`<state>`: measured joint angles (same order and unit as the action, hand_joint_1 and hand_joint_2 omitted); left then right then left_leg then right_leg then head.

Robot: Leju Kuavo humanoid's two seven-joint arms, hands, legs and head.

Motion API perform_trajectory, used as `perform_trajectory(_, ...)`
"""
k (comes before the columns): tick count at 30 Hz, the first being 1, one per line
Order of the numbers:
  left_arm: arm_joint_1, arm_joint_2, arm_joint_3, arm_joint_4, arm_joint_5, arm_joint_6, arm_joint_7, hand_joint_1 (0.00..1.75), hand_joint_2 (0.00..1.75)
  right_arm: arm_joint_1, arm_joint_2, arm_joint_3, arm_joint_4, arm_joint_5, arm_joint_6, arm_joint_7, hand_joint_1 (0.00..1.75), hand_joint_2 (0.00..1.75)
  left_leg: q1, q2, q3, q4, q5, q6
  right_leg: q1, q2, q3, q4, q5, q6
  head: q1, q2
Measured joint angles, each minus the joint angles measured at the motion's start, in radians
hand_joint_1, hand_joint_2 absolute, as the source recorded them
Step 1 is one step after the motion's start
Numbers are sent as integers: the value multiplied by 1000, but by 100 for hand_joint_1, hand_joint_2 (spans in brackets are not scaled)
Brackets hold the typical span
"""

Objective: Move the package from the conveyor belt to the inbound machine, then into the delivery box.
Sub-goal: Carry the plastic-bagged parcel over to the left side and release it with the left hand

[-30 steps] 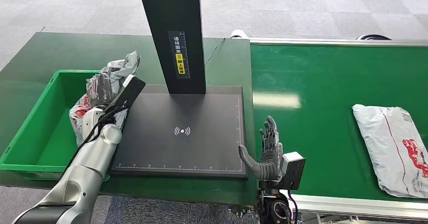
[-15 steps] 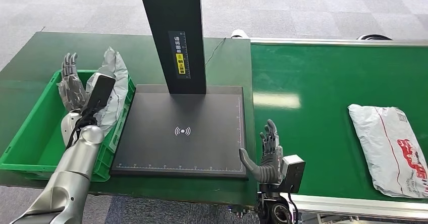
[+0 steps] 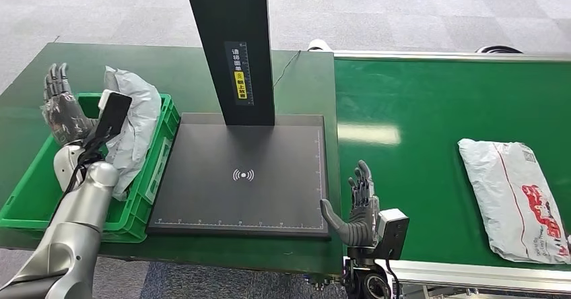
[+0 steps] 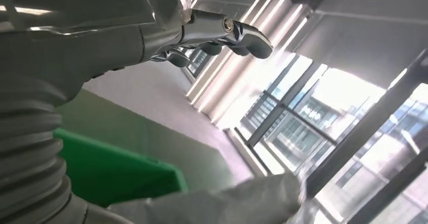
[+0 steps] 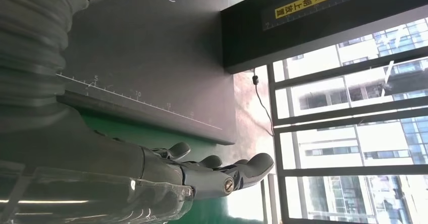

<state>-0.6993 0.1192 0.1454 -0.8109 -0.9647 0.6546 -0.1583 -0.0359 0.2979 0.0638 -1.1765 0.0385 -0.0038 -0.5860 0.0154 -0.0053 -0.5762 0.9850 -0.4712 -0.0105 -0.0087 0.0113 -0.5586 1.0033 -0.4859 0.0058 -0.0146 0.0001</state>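
A grey crumpled package (image 3: 132, 120) leans inside the green delivery box (image 3: 151, 178) against its right wall, also seen close up (image 4: 237, 201). My left hand (image 3: 60, 107) is raised over the box's far left part with fingers spread and nothing in it; the fingers (image 4: 222, 30) are extended. A second white package with red print (image 3: 522, 194) lies on the green conveyor belt (image 3: 431, 110) at the right. My right hand (image 3: 355, 208) stands open at the front right corner of the black inbound machine plate (image 3: 246, 174), fingers (image 5: 222, 176) apart.
The machine's black column (image 3: 232, 43) rises at the back of the plate, also seen in the right wrist view (image 5: 313, 19). The dark green table (image 3: 168, 70) carries box and machine. A cable (image 3: 286, 67) runs behind the column. Grey carpet floor lies beyond.
My left hand let go of the grey package into the box and moved left, opening. The package on the belt has drifted slightly left. My right hand has stayed put.
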Motion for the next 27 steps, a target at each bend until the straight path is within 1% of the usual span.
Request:
perform_trajectory(1, 8, 0, 14, -16, 40, 14, -56, 0, 175, 0, 0, 0, 0, 1, 0, 0, 0, 175, 0, 0, 0, 0, 0, 0, 0, 0, 0, 0, 0, 0, 0, 0)
perform_trajectory(3, 44, -14, 57, -91, 143, 27, -209, 0, 175, -2, 0, 0, 0, 2, -2, -2, 0, 175, 0, 0, 0, 0, 0, 0, 0, 0, 0, 0, 0, 0, 0, 0)
perform_trajectory(5, 109, -50, 104, -212, 271, 28, -370, 0, 175, -5, 0, 0, 2, -1, -8, -5, 0, 175, 0, 1, 0, 0, -1, 0, 0, 1, 0, 0, 0, 0, 0, 0)
perform_trajectory(6, 150, -73, 123, -284, 342, 28, -434, 0, 175, -5, 0, 1, 2, -3, -12, -7, 0, 175, -1, 2, 0, 0, -1, 0, 0, 1, 0, 0, 0, 0, 0, 0)
perform_trajectory(7, 200, -98, 137, -368, 410, 28, -483, 0, 175, -5, 0, 1, 3, -6, -16, -8, 0, 175, -1, 3, 0, 0, -2, 0, -1, 2, -1, 0, 0, 0, 0, 0)
perform_trajectory(9, 309, -150, 150, -552, 508, 28, -532, 0, 175, -4, -1, 1, 3, -11, -24, -10, 0, 175, -1, 5, 0, 0, -3, 1, -1, 4, -1, -1, -1, 0, 0, 0)
perform_trajectory(12, 454, -220, 148, -801, 569, 28, -545, 0, 175, 0, -2, 0, 3, -15, -30, -13, 0, 175, -2, 5, 0, 0, -4, 1, -1, 4, -1, -1, -2, 1, 0, 0)
perform_trajectory(15, 548, -266, 130, -975, 596, 28, -546, 0, 175, 4, -3, 0, 3, -16, -34, -15, 0, 175, -2, 5, 0, 0, -4, 1, -1, 3, -1, -2, -2, 2, 0, 0)
perform_trajectory(17, 616, -296, 99, -1083, 594, 27, -546, 0, 175, 8, -4, -1, 2, -17, -36, -15, 0, 175, -2, 6, 2, 0, -5, 1, -1, 5, 0, -2, -2, 2, 0, 0)
perform_trajectory(19, 690, -313, 32, -1146, 601, 18, -542, 0, 175, 15, -5, -3, -2, -19, -39, -15, 0, 175, -2, 5, 3, 0, -5, 1, -1, 4, 0, -2, -3, 2, 0, 0)
perform_trajectory(21, 743, -307, -79, -1139, 635, -39, -510, 0, 175, 20, -6, -5, -8, -21, -40, -14, 0, 175, -2, 3, 3, 0, -5, 1, -2, 2, 0, -2, -3, 3, 0, 0)
perform_trajectory(22, 761, -299, -142, -1115, 653, -88, -484, 0, 175, 20, -7, -6, -10, -21, -40, -14, 0, 175, -2, 2, 3, 0, -5, 1, -2, 1, 1, -2, -4, 3, 0, 0)
perform_trajectory(24, 774, -286, -243, -1047, 682, -201, -436, 0, 175, 20, -7, -8, -12, -21, -40, -14, 0, 175, -2, 1, 3, 0, -5, 1, -2, 1, 3, -2, -3, 3, 0, 0)
perform_trajectory(25, 776, -284, -278, -1009, 694, -254, -421, 0, 175, 19, -8, -8, -12, -19, -40, -14, 0, 175, -2, 1, 3, 0, -5, 2, -2, 1, 3, -2, -3, 3, 0, 0)
perform_trajectory(27, 776, -284, -324, -927, 721, -358, -402, 0, 175, 18, -8, -8, -12, -10, -41, -14, 0, 175, -2, 2, 3, 0, -5, 2, -2, 1, 3, -2, -3, 3, 0, 0)
